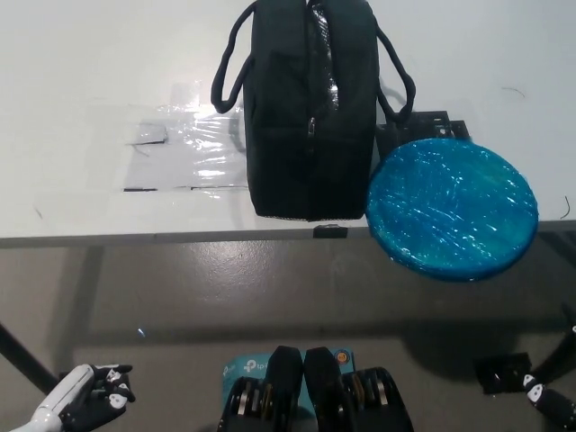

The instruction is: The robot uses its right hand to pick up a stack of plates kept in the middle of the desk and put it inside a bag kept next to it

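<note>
My right hand (551,402) low, well below plates (453,207), grip unreadable. Plates overhang desk (90,108) edge, touching bag (310,108). Should rise under overhang, pinch rim firmly. Left hand (90,396) idle, fingers curled loosely.

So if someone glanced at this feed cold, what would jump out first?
The shiny blue stack of plates overhanging the white desk's near edge, right of the black bag and touching it. Both hands sit low: white left hand bottom left, black right hand bottom right.
</note>
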Available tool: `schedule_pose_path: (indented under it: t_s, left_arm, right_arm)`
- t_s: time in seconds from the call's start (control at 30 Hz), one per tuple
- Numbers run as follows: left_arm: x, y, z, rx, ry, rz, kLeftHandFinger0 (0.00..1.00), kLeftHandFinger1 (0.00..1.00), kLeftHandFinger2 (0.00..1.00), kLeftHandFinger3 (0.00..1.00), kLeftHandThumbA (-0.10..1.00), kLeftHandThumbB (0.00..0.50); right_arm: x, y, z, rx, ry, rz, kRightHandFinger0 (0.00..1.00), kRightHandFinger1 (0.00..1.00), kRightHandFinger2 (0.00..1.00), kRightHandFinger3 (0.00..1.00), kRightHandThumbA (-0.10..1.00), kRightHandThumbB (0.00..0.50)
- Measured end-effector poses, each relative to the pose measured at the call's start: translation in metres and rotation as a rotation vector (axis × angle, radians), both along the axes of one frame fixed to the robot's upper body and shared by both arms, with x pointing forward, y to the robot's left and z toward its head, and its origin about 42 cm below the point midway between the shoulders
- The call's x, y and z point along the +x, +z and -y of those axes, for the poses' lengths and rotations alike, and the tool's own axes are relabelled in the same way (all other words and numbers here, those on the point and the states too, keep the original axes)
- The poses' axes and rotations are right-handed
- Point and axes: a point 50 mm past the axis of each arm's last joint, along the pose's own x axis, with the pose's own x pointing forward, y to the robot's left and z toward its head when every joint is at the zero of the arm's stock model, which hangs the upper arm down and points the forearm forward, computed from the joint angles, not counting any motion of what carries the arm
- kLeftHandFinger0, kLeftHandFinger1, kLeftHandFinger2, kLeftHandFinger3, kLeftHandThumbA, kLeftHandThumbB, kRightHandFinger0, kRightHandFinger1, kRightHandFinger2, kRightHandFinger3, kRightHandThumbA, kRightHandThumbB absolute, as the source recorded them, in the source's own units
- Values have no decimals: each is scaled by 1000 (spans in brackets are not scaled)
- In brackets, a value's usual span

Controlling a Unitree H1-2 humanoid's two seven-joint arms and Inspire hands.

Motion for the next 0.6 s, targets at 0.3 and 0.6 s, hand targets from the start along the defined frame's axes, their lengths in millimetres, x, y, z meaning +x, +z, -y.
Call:
schedule_pose_path:
  t_s: [0.3,0.6]
  left_arm:
    - [0,-1,0,1,2,-3,892,889,858,901,-100,214]
    - [0,-1,0,1,2,-3,868,883,866,886,-100,216]
  right_arm:
    - [0,34,-12,-183,7,146,1000,1000,1000,1000,793,500]
    - [3,60,-28,-369,57,257,1000,1000,1000,1000,779,500]
